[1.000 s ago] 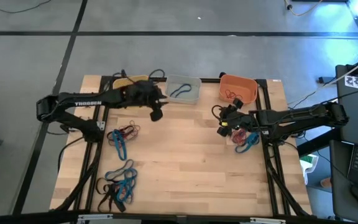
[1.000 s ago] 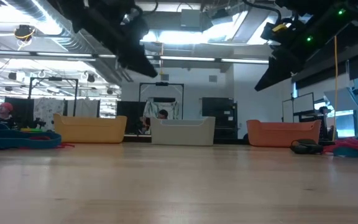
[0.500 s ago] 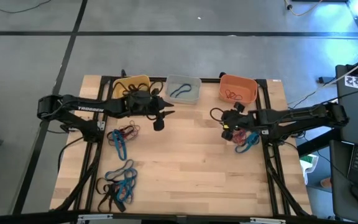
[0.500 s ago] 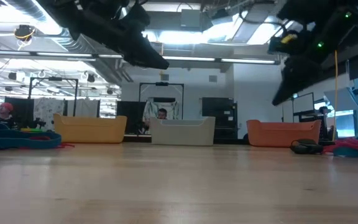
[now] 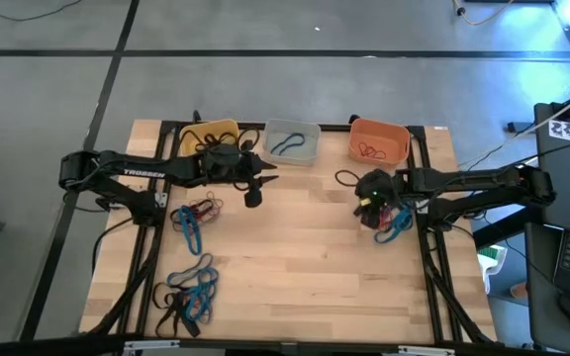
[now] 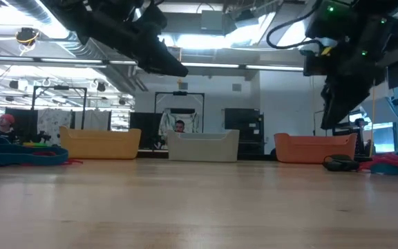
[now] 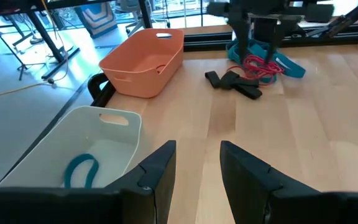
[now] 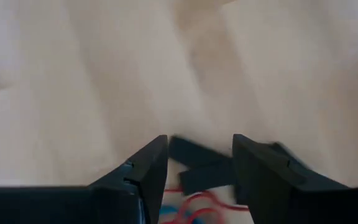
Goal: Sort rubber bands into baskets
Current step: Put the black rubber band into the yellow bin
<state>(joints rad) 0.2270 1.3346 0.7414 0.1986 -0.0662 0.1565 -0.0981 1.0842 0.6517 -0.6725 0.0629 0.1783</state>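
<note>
Three baskets stand along the far edge. The yellow one point(image 5: 211, 134) holds black rubber bands, the pale grey one point(image 5: 292, 141) a blue band point(image 7: 79, 171), and the orange one point(image 5: 379, 141) a red band. Loose bands lie in piles at the left point(image 5: 194, 216), the near left point(image 5: 191, 292) and the right point(image 5: 394, 222). My left gripper point(image 7: 196, 168) hangs open over bare table in front of the grey basket. My right gripper point(image 8: 199, 165) is open and points steeply down above the right pile. Black bands point(image 8: 197, 163) show between its fingers, clear of them.
A black frame rail runs along each side of the table, the right one point(image 5: 428, 247) beside the right pile. A black band point(image 5: 344, 179) lies near the orange basket. Bare wood point(image 5: 305, 267) fills the middle and near part of the table.
My left gripper swung from in front of the yellow basket a little toward the near edge, then held still. My right gripper tipped from a slant to pointing steeply down over the right pile of bands and sank slightly. Both stayed open.
</note>
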